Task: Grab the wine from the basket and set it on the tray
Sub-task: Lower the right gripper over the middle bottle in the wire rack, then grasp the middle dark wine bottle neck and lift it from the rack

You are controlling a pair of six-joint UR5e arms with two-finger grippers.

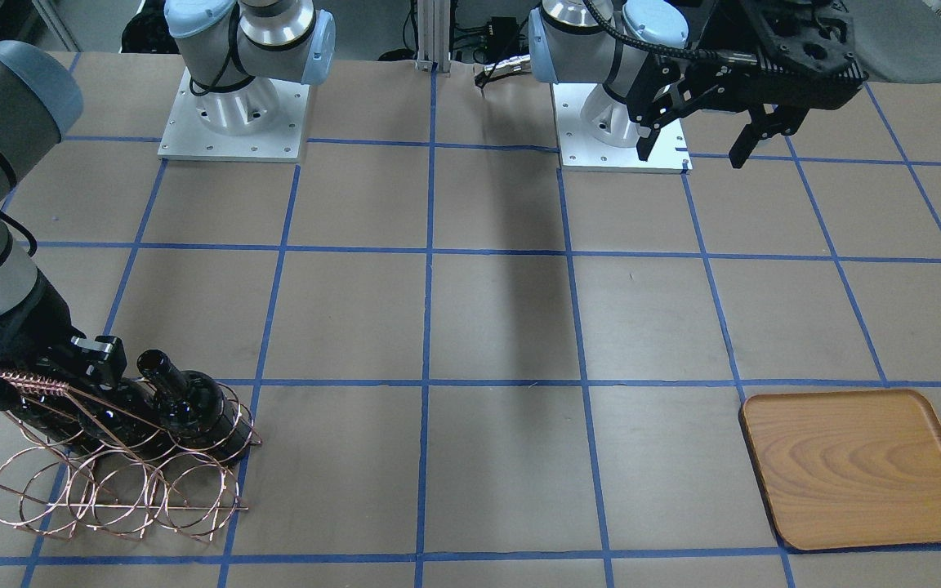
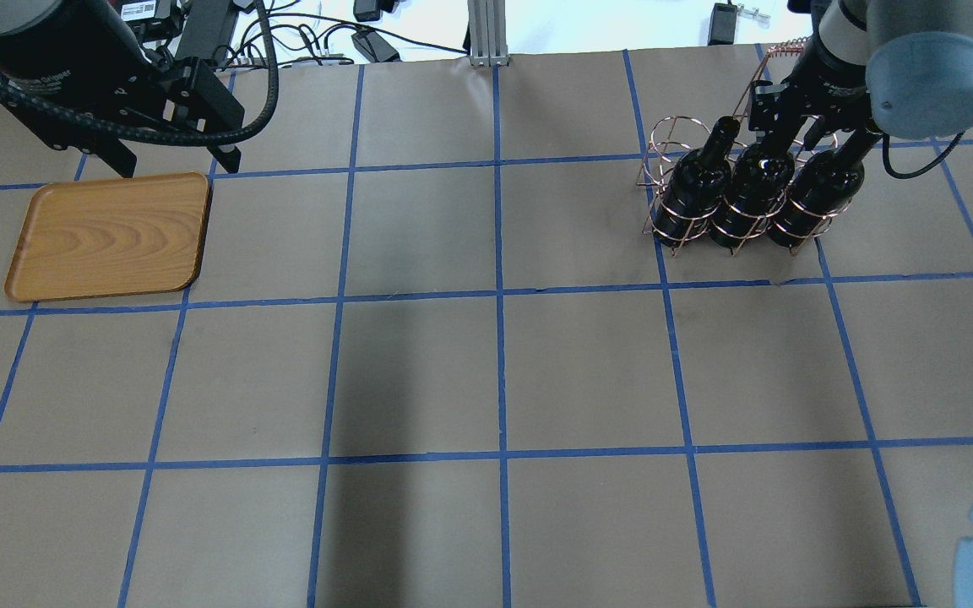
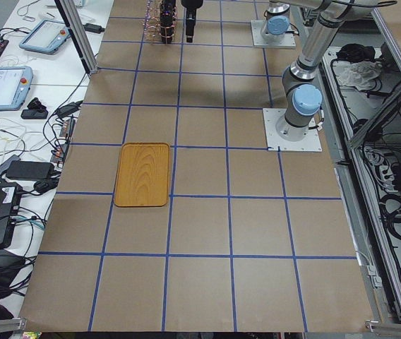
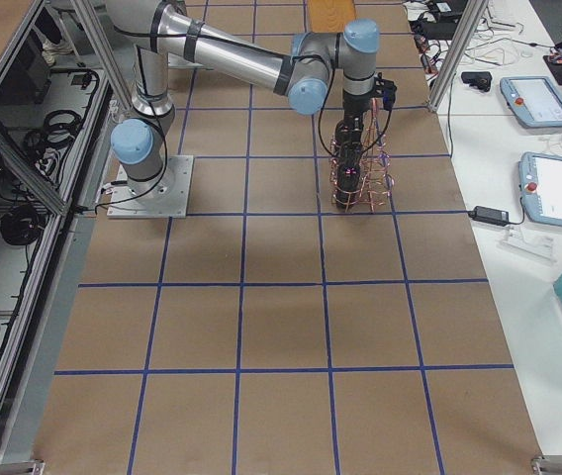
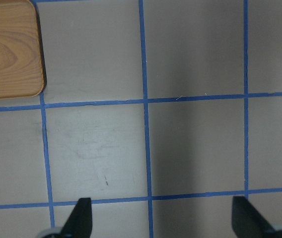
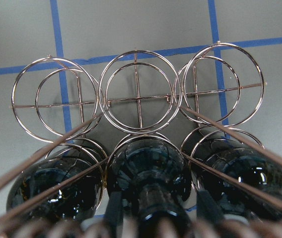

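The copper wire basket (image 2: 662, 139) stands at the far right of the table and holds three black wine bottles in its near row. My right gripper (image 2: 778, 135) is down over the middle bottle (image 2: 755, 190). In the right wrist view its fingers (image 6: 113, 213) stand on either side of that bottle's neck (image 6: 158, 198) with small gaps, open. The other bottles (image 2: 696, 181) (image 2: 820, 186) stand beside it. The wooden tray (image 2: 111, 236) lies at the far left. My left gripper (image 2: 178, 165) hangs open and empty off the tray's near right corner.
The basket's far row of rings (image 6: 136, 94) holds nothing. Its coiled handle bar (image 1: 25, 380) runs past my right wrist. The table is brown paper with a blue tape grid (image 2: 499, 295). The arm bases (image 1: 234, 114) stand at the robot's edge.
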